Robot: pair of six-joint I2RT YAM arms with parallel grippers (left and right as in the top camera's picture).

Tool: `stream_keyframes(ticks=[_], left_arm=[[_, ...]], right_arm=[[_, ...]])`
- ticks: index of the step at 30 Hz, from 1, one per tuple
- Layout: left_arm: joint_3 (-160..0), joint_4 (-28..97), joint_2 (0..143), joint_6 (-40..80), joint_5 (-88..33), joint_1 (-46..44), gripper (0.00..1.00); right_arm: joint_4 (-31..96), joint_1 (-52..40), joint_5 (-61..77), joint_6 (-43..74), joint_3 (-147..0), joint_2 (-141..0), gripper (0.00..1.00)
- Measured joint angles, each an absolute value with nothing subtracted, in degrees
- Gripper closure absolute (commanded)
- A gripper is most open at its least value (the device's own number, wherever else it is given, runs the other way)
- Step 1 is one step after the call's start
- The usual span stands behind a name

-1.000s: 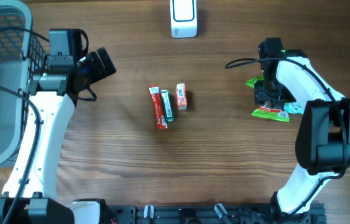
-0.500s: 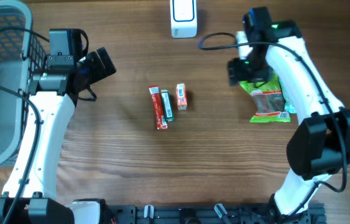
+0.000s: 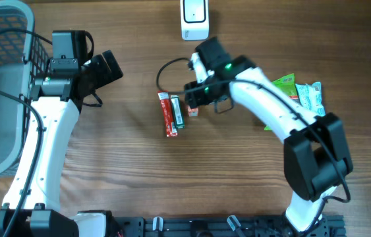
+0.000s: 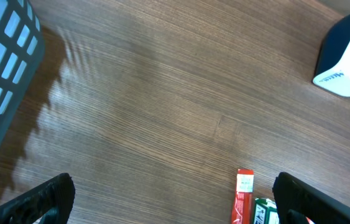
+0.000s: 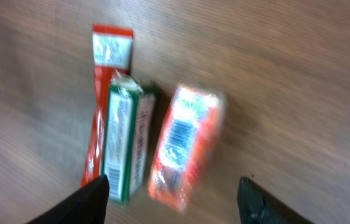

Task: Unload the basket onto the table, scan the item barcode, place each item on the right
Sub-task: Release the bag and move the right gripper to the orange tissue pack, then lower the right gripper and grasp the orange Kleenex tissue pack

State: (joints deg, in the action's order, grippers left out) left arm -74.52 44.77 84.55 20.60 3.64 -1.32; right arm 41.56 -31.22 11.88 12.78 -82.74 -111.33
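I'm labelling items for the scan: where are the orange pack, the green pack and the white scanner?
orange pack (image 5: 184, 146): right wrist view, top face.
green pack (image 5: 127, 142): right wrist view, top face.
white scanner (image 3: 194, 20): overhead view, top face.

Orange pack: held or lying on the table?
Lying: the orange pack rests flat on the table; the right pincer hangs open above, gripping nothing.

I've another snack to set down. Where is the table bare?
Free: the stretch between the left arm and the red stick; the wide strip below that stick, over to the right arm; the top right corner. Crowded: the middle, where the right gripper hovers over the orange pack, and beside the green packets.
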Motion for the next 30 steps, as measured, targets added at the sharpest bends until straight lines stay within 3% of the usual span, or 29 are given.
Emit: stream_keyframes(ticks=[3, 8, 20, 26, 30], left_arm=[[-74.52, 44.75, 84.55, 20.6, 3.64, -1.32, 0.0], [-74.52, 44.77, 84.55, 20.6, 3.62, -1.32, 0.0], [-74.52, 44.77, 84.55, 20.6, 3.64, -1.32, 0.0], [-74.52, 44.77, 84.55, 20.6, 3.64, -1.32, 0.0], [-74.52, 44.77, 84.55, 20.6, 3.64, -1.32, 0.0]], right_arm=[[35.86, -33.67, 7.73, 15.38, -79.37, -111.33, 0.36], [32.03, -34.61, 0.91, 19.03, -76.86, -111.33, 0.59], [32.01, -34.57, -1.52, 21.61, -76.36, -111.33, 0.62], [32.32, -34.57, -1.1, 22.37, -76.36, -111.33, 0.72], [34.2, -34.57, -3.14, 22.28, -76.31, -111.33, 0.65]])
